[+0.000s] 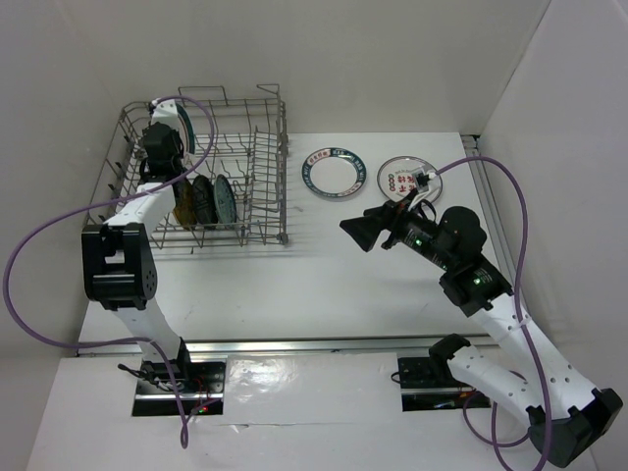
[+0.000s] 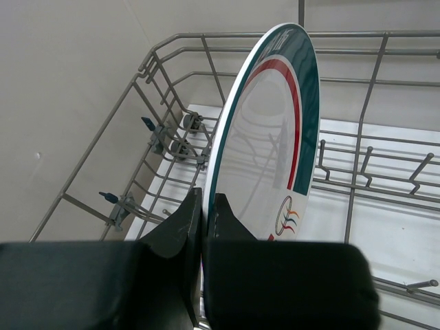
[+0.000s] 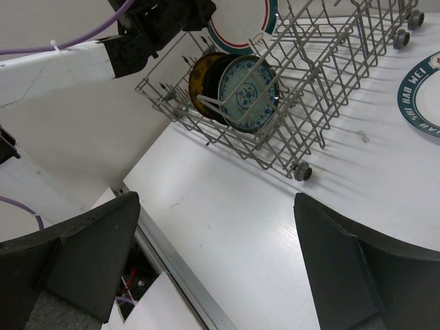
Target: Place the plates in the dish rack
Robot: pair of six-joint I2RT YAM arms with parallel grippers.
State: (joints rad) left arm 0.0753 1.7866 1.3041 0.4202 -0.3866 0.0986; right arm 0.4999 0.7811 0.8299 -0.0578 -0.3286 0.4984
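Observation:
My left gripper (image 2: 205,206) is shut on the edge of a white plate with a dark green rim and a red band (image 2: 275,124). It holds the plate upright above the far left part of the grey wire dish rack (image 1: 263,157); the plate also shows in the top view (image 1: 183,120). A yellow plate (image 1: 183,201), a black plate (image 1: 203,199) and a teal patterned plate (image 3: 247,82) stand on edge in the rack. A green-lettered plate (image 1: 332,174) and a white plate with red marks (image 1: 407,177) lie flat on the table. My right gripper (image 1: 355,234) is open and empty above the table.
White walls close in the table at the back, left and right. The rack has wheels along its near side (image 3: 301,172). A metal rail (image 1: 324,345) runs along the table's near edge. Purple cables loop from both arms.

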